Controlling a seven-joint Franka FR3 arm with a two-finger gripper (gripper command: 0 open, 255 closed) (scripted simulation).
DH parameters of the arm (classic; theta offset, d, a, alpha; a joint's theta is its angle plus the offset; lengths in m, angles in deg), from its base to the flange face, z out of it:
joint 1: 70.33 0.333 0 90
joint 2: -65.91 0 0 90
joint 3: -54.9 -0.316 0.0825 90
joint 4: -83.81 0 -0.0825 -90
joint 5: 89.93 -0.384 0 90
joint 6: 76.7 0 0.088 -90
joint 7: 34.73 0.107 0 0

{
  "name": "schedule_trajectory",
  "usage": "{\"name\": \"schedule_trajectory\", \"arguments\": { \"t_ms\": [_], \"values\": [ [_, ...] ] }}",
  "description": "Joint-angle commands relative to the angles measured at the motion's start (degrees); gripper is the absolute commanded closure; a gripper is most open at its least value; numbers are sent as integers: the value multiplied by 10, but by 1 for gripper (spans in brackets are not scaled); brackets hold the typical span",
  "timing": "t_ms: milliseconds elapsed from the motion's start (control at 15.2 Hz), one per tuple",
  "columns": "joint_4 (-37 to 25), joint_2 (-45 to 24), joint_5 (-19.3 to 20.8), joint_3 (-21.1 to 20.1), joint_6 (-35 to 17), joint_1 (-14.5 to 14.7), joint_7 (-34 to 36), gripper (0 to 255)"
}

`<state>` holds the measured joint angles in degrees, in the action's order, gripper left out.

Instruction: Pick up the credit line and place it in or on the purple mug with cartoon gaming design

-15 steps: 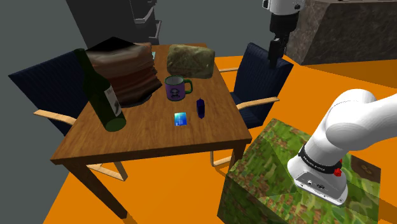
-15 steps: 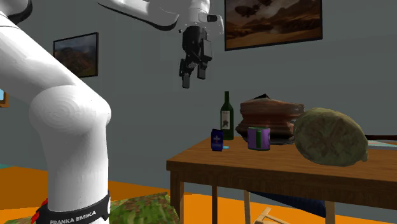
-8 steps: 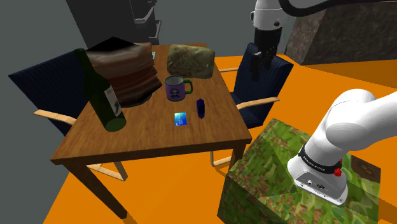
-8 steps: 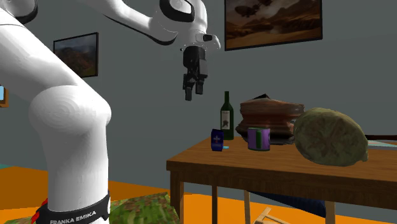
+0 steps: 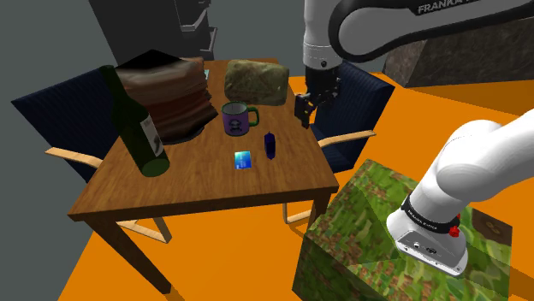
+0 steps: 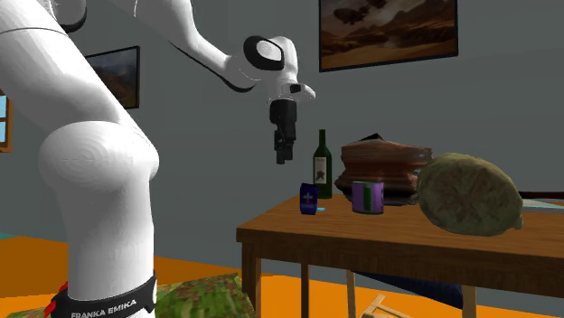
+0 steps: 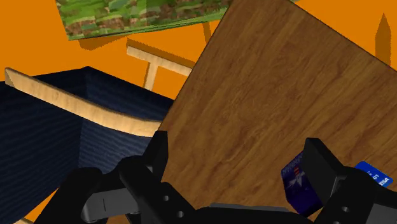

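- Two things matter to me here: the blue credit card (image 5: 243, 160) and the purple mug (image 5: 236, 119). Both are on the wooden table (image 5: 197, 184). The card is out in the open near the middle, apart from the mug and on the side nearer the stand (image 5: 359, 231).
- The tool (image 5: 305, 109) hangs well above the table's edge on the shoulder view's right, by the dark blue chair (image 5: 351, 94). It is not yet over the card.
- In the wrist view the tool (image 7: 238, 143) is spread wide and has hold of nothing. I read that as set up for a grasp from above.
- A small dark blue bottle (image 5: 270, 145) stands just beside the card, on the tool's side. I judge it the main hazard, since a low sideways approach could knock it over.
- I cannot tell whether the card lies flat or leans. A flat card would give the fingers little edge to pinch.
- The mug stands upright, mouth up, with its handle toward the shoulder view's right, so the card could go in from above.
- A green wine bottle (image 5: 137, 128) and a brown stack (image 5: 167, 94) crowd the mug's far side, so I would come in from the open side.
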<state>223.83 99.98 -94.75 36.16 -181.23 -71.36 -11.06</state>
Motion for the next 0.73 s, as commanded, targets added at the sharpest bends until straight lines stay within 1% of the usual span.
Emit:
{"name": "schedule_trajectory", "arguments": {
  "t_ms": [0,198,330,528,660],
  "values": [
    [-6,-34,-5,-25,-37,-8,48,0],
    [-27,-92,0,-62,-84,-22,120,0],
    [-46,-135,11,-86,-113,-34,171,0],
    [-81,-204,41,-119,-151,-52,251,0],
    [-110,-254,71,-137,-171,-62,309,0]
  ]
}}
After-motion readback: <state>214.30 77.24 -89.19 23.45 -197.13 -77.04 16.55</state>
